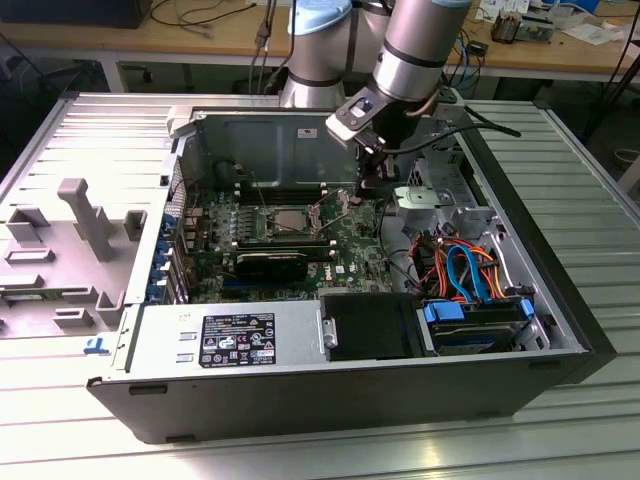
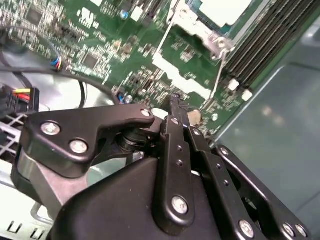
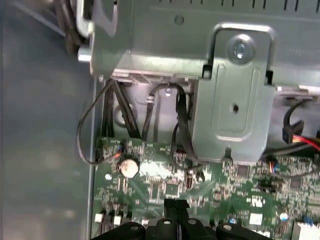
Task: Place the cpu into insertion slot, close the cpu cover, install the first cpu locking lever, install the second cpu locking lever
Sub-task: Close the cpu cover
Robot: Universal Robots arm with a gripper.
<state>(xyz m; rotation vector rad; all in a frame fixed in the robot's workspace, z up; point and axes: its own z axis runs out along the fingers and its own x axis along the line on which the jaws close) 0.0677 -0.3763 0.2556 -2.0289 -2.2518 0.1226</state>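
the cpu (image 1: 289, 221) sits in the insertion slot (image 1: 260, 224), off to one side of the gripper (image 1: 368, 186), cpu cover (image 2: 196, 24) seemingly still up. the cover's edge (image 2: 218, 74) lies just ahead of its pinched-together, seemingly empty fingers; push squarely, slowly.

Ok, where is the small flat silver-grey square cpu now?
In the exterior view, the cpu sits in the silvery-rimmed insertion slot, to the exterior view's left of the black gripper.

Open room above insertion slot (image 1: 258, 224); metal box (image 1: 430, 200) & wires (image 1: 458, 270) stand close by the claw (image 1: 368, 189), exterior view's right.
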